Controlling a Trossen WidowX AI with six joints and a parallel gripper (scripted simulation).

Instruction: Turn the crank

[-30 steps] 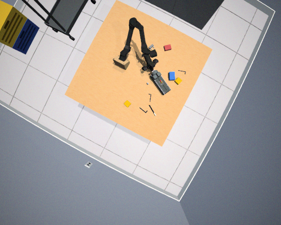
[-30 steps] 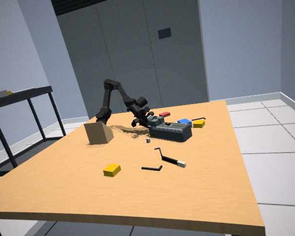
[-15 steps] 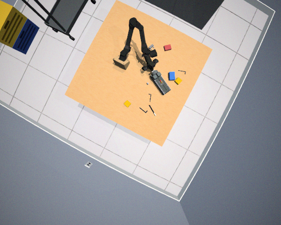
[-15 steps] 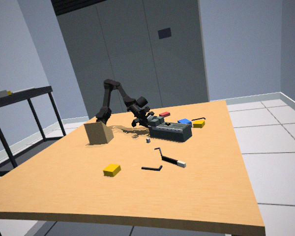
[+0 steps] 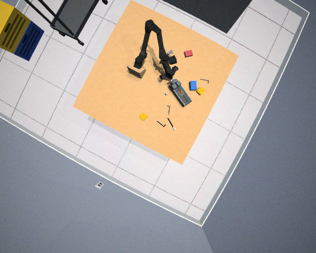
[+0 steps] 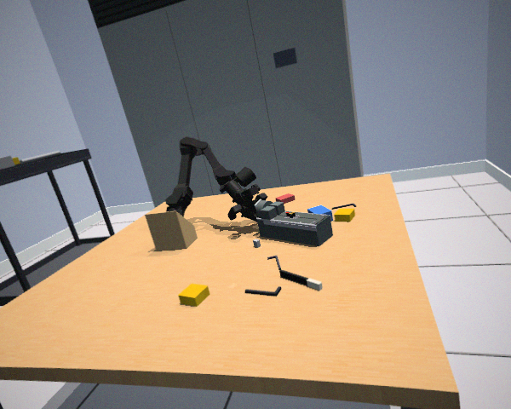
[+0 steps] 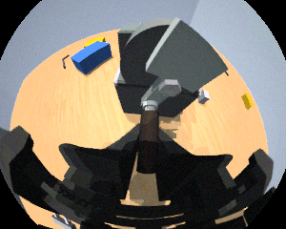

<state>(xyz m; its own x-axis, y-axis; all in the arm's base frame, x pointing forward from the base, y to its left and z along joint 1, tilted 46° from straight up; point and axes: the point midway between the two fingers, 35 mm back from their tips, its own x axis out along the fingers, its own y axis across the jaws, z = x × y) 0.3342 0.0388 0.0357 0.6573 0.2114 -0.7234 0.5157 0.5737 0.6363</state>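
Observation:
The machine (image 5: 181, 94) (image 6: 296, 227) (image 7: 175, 52) is a long dark grey box on the table. Its slide carries a small red pointer (image 5: 180, 90) (image 6: 287, 213) on top; the brass marks are too small to make out. The crank sits at the end of the machine nearest the arm, with a grey arm (image 7: 161, 92) and a dark handle (image 7: 147, 140). My gripper (image 5: 169, 78) (image 6: 249, 213) (image 7: 146, 128) is at that end and is shut on the crank handle, which runs between the fingers in the wrist view.
A blue block (image 5: 193, 85) (image 6: 319, 210) (image 7: 91, 57), a yellow block (image 5: 200, 90) (image 6: 344, 214) and a red block (image 5: 188, 52) (image 6: 285, 198) lie beyond the machine. Another yellow block (image 5: 143, 116) (image 6: 193, 294), hex keys (image 6: 262, 291), a screwdriver (image 6: 300, 279), a small grey cube (image 6: 256, 243) and a tan wedge (image 6: 169, 229) lie nearer.

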